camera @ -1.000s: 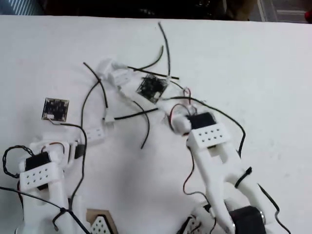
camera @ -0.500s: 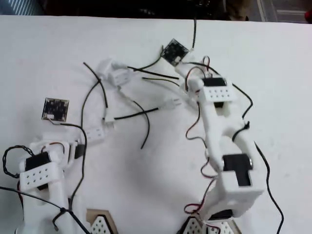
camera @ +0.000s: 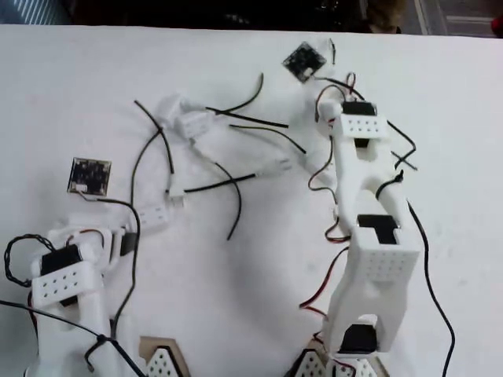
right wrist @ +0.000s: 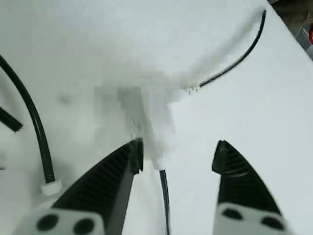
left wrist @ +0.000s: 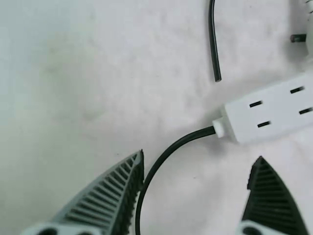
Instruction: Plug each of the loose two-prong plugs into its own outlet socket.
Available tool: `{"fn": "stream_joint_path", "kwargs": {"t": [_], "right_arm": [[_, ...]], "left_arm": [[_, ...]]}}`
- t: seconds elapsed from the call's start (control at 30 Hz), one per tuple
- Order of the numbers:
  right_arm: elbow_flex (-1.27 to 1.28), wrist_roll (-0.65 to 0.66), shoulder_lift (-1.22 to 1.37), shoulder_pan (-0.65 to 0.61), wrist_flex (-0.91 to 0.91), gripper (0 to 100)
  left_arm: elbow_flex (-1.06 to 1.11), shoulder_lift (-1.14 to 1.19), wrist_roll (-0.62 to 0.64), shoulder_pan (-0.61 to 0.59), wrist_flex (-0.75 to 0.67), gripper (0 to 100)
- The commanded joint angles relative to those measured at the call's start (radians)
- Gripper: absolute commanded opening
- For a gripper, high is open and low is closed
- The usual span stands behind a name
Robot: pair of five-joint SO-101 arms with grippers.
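My left gripper point(left wrist: 200, 161) stands open at the near left point(camera: 126, 237). Just ahead of its fingertips lies a white outlet block point(left wrist: 274, 110) with empty slots point(camera: 153, 216) and a black cord. My right gripper point(right wrist: 178, 147) is open at the far right of the table point(camera: 322, 78). A blurred white plug point(right wrist: 156, 122) lies just past its fingertips, close to one finger, its black cord point(right wrist: 234, 58) trailing away. Another white plug point(camera: 279, 166) lies mid-table and one more point(camera: 174, 192) sits near the outlet block.
A white cluster of outlet and plug pieces point(camera: 185, 119) sits at the back left amid several loose black cords point(camera: 236, 204). Two small black boards point(camera: 89, 174) point(camera: 305, 61) show near the arms. The far table edge is just beyond the right gripper.
My right arm has swung from the table's middle out to the far right back, and a black cord travelled with it. The left arm has stayed still.
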Motion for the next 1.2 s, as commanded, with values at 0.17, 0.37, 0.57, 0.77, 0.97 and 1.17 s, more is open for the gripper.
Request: {"fn": "stream_joint_path", "kwargs": {"t": [0.17,0.37,0.57,0.77,0.97,1.17], "right_arm": [[-0.135,-0.023,-0.024,0.008,0.239,24.7],[-0.149,-0.023,-0.024,-0.004,0.435,24.7],[-0.146,-0.023,-0.024,-0.018,0.582,24.7],[-0.127,-0.023,0.002,-0.047,0.634,24.9],[-0.126,-0.025,0.111,-0.048,0.604,24.9],[-0.126,-0.025,0.17,-0.047,0.578,24.1]], "left_arm": [[-0.005,-0.024,-0.003,-0.005,-0.014,34],[-0.005,-0.024,-0.003,-0.005,-0.014,34],[-0.005,-0.024,-0.003,-0.005,-0.014,34],[-0.005,-0.024,-0.003,-0.005,-0.014,34],[-0.003,-0.024,-0.003,-0.005,-0.014,34],[-0.003,-0.024,-0.003,-0.005,-0.014,34]]}}
